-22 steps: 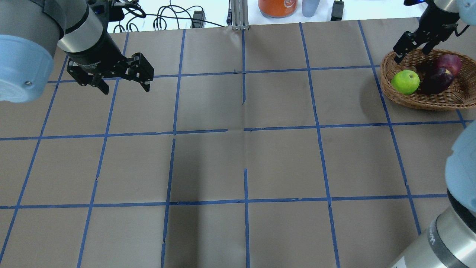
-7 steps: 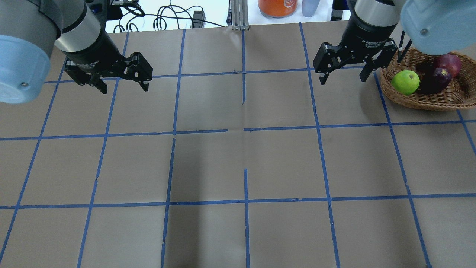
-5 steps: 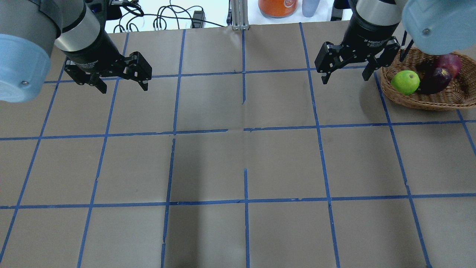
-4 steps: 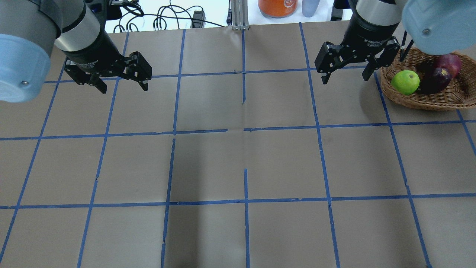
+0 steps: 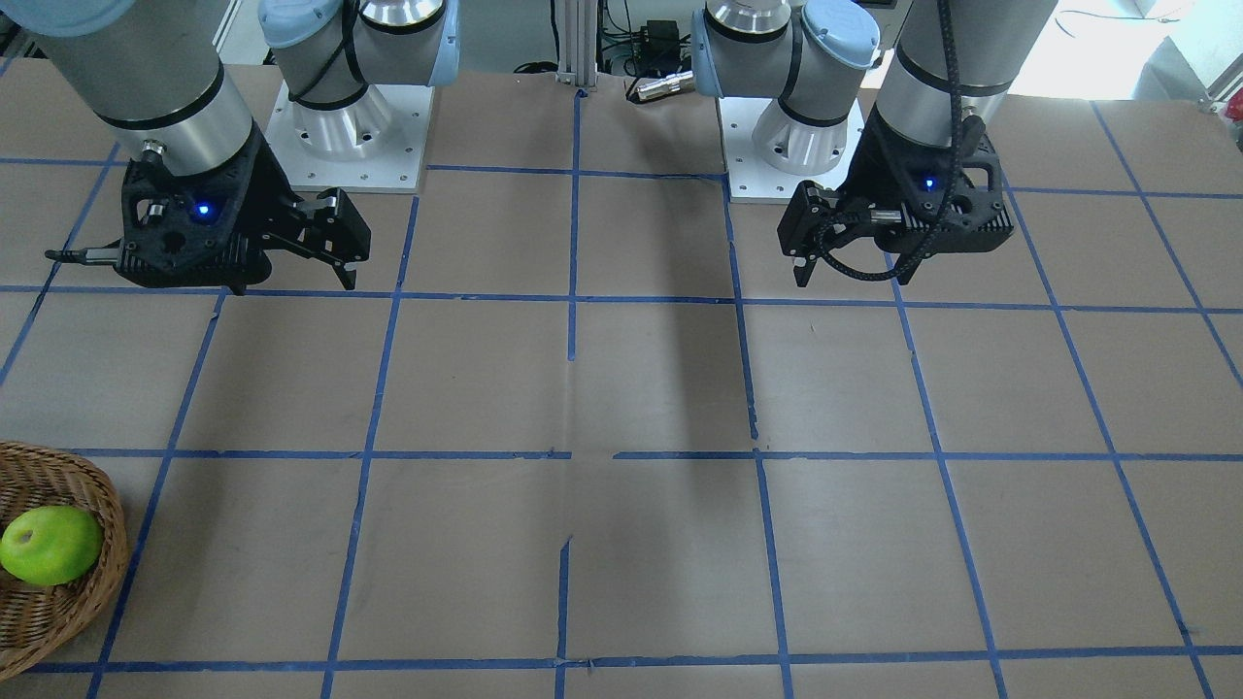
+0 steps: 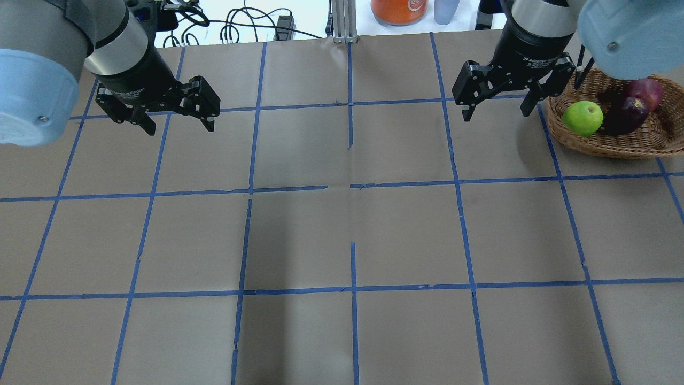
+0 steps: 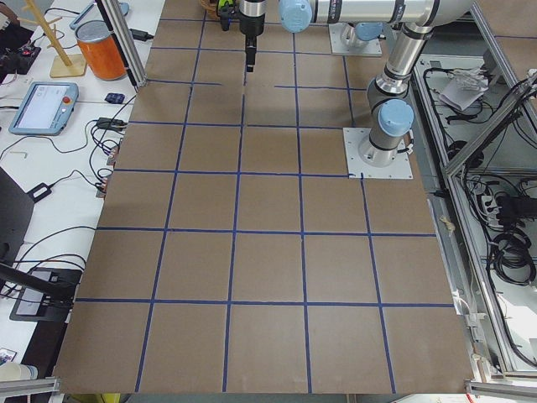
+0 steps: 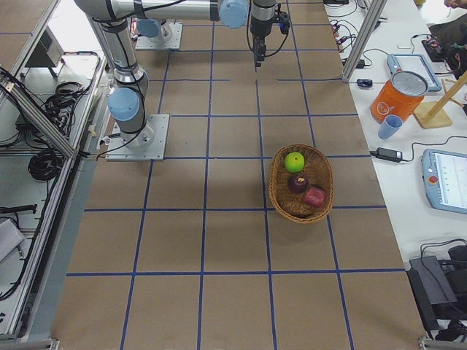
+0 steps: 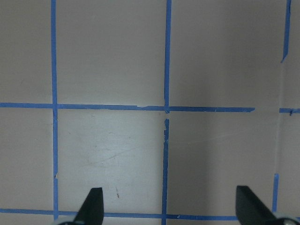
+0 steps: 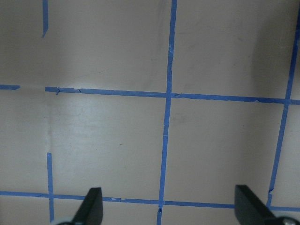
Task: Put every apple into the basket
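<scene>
The wicker basket (image 6: pixel 614 145) stands at the far right of the table. It holds the lime green apple (image 6: pixel 582 117), the dark purple apple (image 6: pixel 626 115) and the red apple (image 6: pixel 646 91). The exterior right view shows the same basket (image 8: pixel 273 186) with the green (image 8: pixel 294 161), purple (image 8: pixel 297 183) and red (image 8: pixel 315 195) apples. My right gripper (image 6: pixel 496 113) is open and empty, hovering high over the table, well away from the basket. My left gripper (image 6: pixel 180 128) is open and empty over the far left of the table. Both wrist views show only taped paper between open fingertips (image 9: pixel 93 206) (image 10: pixel 91 206).
The table is covered in brown paper with a blue tape grid. Behind its far edge stand an orange container (image 6: pixel 399 10), a grey cup (image 6: pixel 446 10), an aluminium post (image 6: pixel 342 21) and cables (image 6: pixel 230 27). The arm bases (image 5: pixel 340 126) are on the robot's side.
My right gripper has left the basket and moved left to hover high, well away from it, then held still. The three apples stay in the basket. My left gripper barely shifted.
</scene>
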Robot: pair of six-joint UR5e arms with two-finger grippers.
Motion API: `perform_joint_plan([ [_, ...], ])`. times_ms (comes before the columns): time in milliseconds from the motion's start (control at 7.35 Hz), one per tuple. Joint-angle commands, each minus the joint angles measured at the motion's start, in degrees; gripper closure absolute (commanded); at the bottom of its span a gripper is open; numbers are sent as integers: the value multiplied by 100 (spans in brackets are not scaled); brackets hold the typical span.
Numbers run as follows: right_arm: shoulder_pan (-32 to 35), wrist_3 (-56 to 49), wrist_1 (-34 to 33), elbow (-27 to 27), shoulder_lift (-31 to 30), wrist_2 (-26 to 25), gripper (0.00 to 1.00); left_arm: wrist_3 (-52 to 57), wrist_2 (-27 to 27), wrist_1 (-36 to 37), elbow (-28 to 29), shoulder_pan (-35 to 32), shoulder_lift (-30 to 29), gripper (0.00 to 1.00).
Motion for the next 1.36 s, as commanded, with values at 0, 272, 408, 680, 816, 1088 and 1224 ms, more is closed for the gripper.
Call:
perform_joint_plan([
  [0, 0, -4, -20, 28, -1, 0, 0, -4, -30, 13, 1, -11, -14, 0],
  [272, 0, -4, -20, 28, -1, 0, 0, 4, -13, 13, -8, -11, 12, 0],
  [408, 0, -4, -20, 28, -1, 0, 0, -4, -21, 13, 1, -11, -14, 0],
  [680, 0, 5, -20, -7, -9, 8, 0, -4, -13, 13, 1, -11, -14, 0],
  [816, 0, 5, -29, 28, -10, 8, 0, 4, -4, 13, -8, -11, 21, 0],
  [1088, 0, -4, -29, 37, 17, 0, 0, 4, 5, 4, -51, -19, 64, 0],
  [1224, 0, -4, -38, 46, 26, 0, 0, 4, -4, 13, -52, -19, 56, 0],
])
